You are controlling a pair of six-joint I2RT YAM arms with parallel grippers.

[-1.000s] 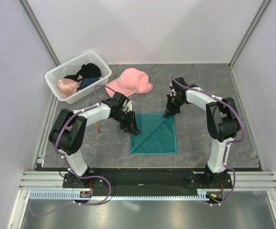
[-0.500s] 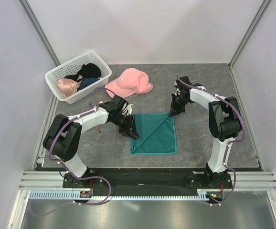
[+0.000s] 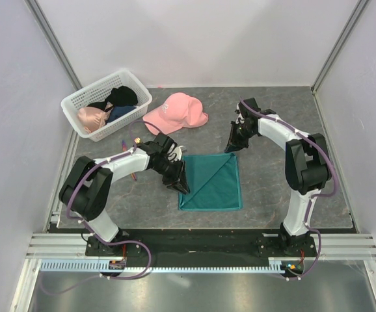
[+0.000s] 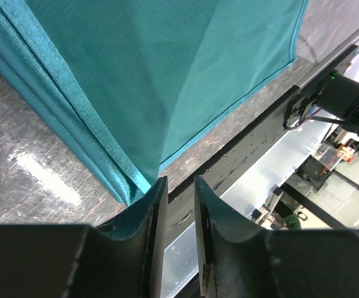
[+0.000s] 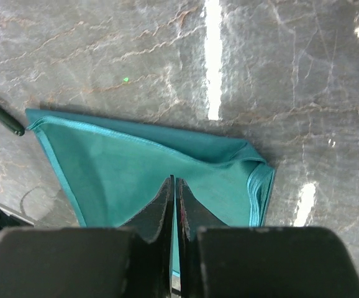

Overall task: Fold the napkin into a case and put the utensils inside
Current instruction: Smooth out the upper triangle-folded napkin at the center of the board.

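Teal-green cloth, the napkin [image 3: 214, 185], lies flat in the middle of the bench [image 3: 272, 188], folded to a square with a diagonal flap across its top. It is not yet the narrow case the task wants. The utensils [image 3: 134, 140] rest on the bench to its left, mostly hidden by the left arm, well apart from the cloth.

The left claw [image 3: 183, 187] sits low at the napkin's left edge. In its wrist view the left claw [image 4: 176, 183] is slightly spread, nothing between the fingers, poised just off the near corner where several hemmed layers stack up. The right claw [image 3: 231, 148] hangs over the far right corner. Its wrist view shows the right claw [image 5: 174, 181] pressed nearly together, only a slit showing, with the napkin [image 5: 136, 167] lying slack beneath and no cloth caught.

The step in hand looks like the next fold, narrowing the square. To do it well, the left fingers should slide under every layer at that corner before pinching. A grip on the top hem alone would peel the flap open. The right side should catch the far edge likewise, so both ends lift level and the crease lands parallel to the edge.
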